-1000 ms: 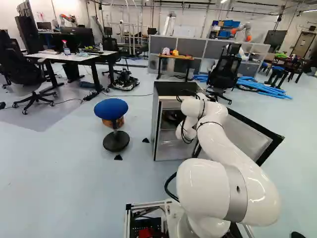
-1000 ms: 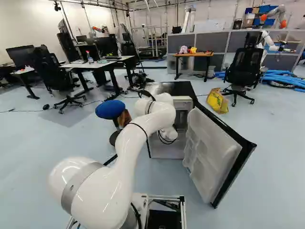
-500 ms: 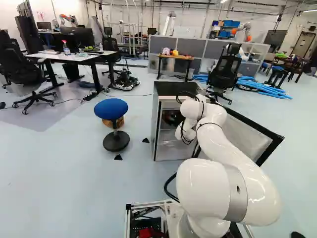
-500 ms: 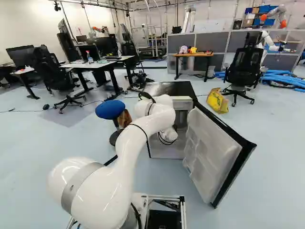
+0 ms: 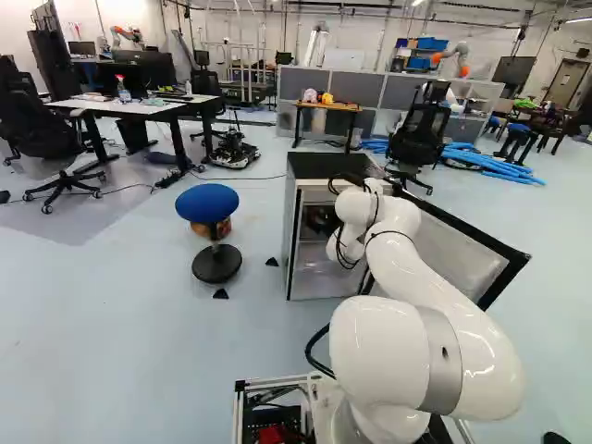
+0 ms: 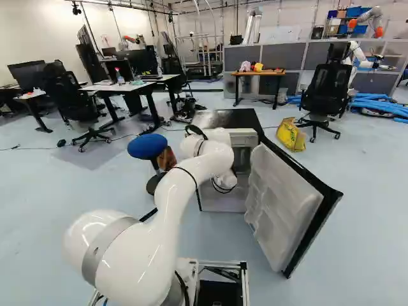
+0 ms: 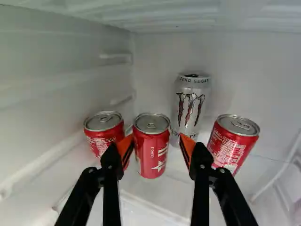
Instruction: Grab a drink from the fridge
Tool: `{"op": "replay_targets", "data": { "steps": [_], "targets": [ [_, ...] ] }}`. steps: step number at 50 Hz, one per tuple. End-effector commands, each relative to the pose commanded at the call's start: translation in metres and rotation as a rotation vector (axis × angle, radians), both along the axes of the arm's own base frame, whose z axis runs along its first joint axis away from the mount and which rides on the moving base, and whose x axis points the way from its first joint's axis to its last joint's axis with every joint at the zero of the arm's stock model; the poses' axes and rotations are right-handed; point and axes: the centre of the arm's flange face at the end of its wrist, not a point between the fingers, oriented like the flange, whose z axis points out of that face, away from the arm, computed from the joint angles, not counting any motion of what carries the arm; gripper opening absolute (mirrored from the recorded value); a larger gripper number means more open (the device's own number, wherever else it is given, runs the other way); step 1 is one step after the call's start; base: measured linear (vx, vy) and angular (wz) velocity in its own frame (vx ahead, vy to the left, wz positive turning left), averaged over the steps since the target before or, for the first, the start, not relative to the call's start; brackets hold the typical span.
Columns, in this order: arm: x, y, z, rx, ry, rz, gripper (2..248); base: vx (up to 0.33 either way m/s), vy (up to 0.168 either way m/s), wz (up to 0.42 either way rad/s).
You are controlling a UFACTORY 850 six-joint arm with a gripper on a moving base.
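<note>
Base views: the fridge (image 5: pixel 319 166) conceals the gripper (image 7: pixel 155 146) from both cameras, and the arm (image 6: pixel 178 194) covers part of the opening; the dim contents there cannot be identified. In the left base view the arm also masks part of the door (image 6: pixel 287 204), and a dark object (image 5: pixel 555 437) at the lower right corner is cropped. Wrist view: the silver can (image 7: pixel 190 101) has its lower part obscured by the right finger's tip; one finger partly covers the outer red can (image 7: pixel 102 136). The rear of the gripper is cut off by the edge.
</note>
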Motion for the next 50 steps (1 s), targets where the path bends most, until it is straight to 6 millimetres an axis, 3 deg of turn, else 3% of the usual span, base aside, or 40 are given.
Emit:
{"op": "replay_targets", "data": {
  "steps": [26, 31, 32, 37, 38, 50],
  "targets": [
    [0.0008, 0.0056, 0.0002, 0.0, 0.001, 0.008, 154, 0.0, 0.0, 0.0],
    [0.0008, 0.0056, 0.0002, 0.0, 0.001, 0.008, 146, 0.0, 0.0, 0.0],
    [0.0008, 0.0056, 0.0002, 0.0, 0.001, 0.008, 110, 0.0, 0.0, 0.0],
    [0.0008, 0.0056, 0.0002, 0.0, 0.001, 0.008, 110, 0.0, 0.0, 0.0],
    [0.0008, 0.0056, 0.0002, 0.0, 0.001, 0.008, 93, 0.0, 0.0, 0.0],
    [0.0004, 0.0056, 0.0004, 0.001, 0.003, 0.008, 93, 0.0, 0.0, 0.0]
  ]
}}
